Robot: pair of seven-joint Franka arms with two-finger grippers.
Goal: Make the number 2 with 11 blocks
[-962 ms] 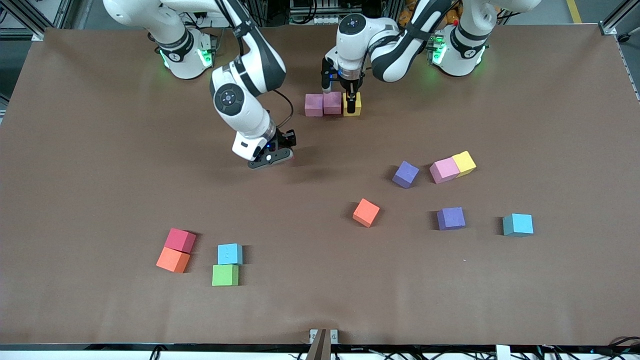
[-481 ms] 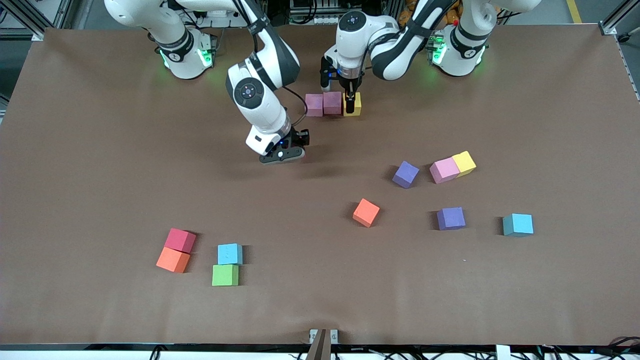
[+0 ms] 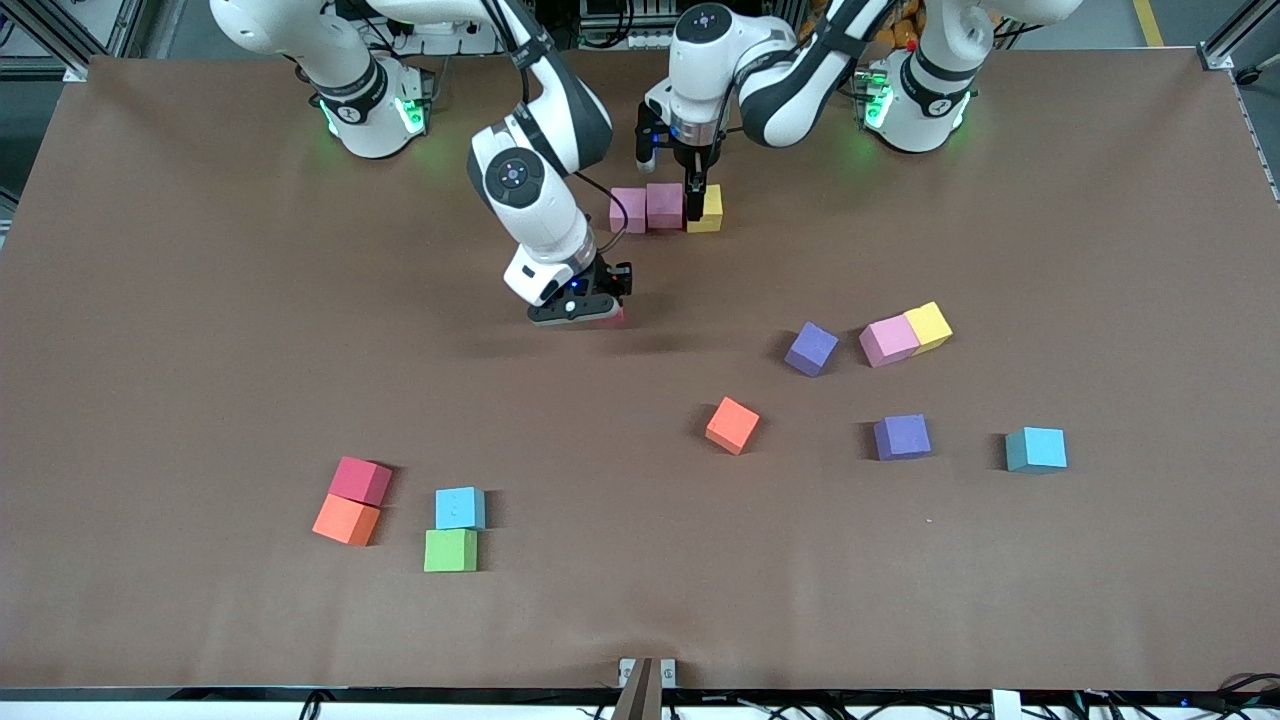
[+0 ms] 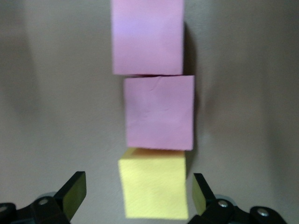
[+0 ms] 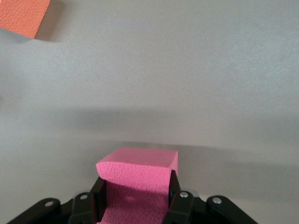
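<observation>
- The right hand (image 3: 590, 312) is clenched on a pink block (image 5: 138, 179), carried in the air over bare tabletop (image 3: 200, 350) a little nearer the front camera than the started row.
- That row, the beginning of the number 2, is two pink blocks (image 3: 646, 208) and a yellow block (image 3: 710, 208) touching in a line near the robots' bases.
- The left hand (image 3: 695, 190) hangs released just above the yellow block, fingers (image 4: 70, 191) spread to either side of it and apart from it.
- To place well, the carried block should probably come down square to the row, flush under the yellow end, once the left hand lifts clear.
- Room is ample: the loose purple block (image 3: 811, 348) and orange block (image 3: 732, 425) lie well apart from the row, nearer the camera.
- The tabletop edges are far from both hands.
</observation>
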